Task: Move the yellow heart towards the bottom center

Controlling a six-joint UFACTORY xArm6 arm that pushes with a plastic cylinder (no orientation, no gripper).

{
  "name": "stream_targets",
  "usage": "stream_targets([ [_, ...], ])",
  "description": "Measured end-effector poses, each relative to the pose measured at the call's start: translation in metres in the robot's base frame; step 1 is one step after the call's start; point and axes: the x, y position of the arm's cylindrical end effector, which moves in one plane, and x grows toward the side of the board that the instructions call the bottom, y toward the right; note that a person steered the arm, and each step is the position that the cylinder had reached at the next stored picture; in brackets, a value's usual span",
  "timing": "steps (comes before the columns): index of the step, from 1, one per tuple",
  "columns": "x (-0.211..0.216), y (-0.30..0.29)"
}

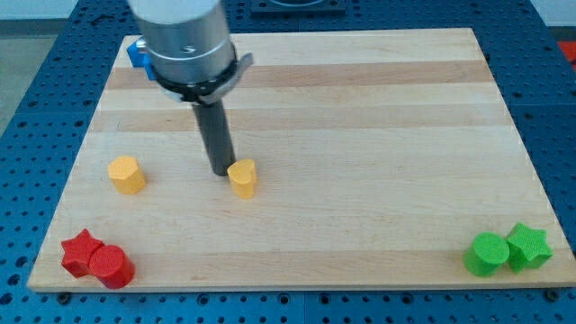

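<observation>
The yellow heart (242,177) sits on the wooden board, left of the view's middle. My tip (220,172) is on the board just to the left of the heart, touching or almost touching its upper left side. A second yellow block, a hexagon shape (127,174), lies further to the view's left, apart from the tip.
A red star (80,252) and a red cylinder (112,266) touch at the bottom left corner. A green cylinder (487,254) and a green star (528,247) touch at the bottom right. A blue block (138,53) shows at the top left, partly hidden by the arm.
</observation>
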Motion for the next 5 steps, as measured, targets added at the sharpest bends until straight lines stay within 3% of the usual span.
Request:
stream_targets([
  [1, -0.002, 0.003],
  [2, 0.040, 0.004],
  [5, 0.077, 0.018],
])
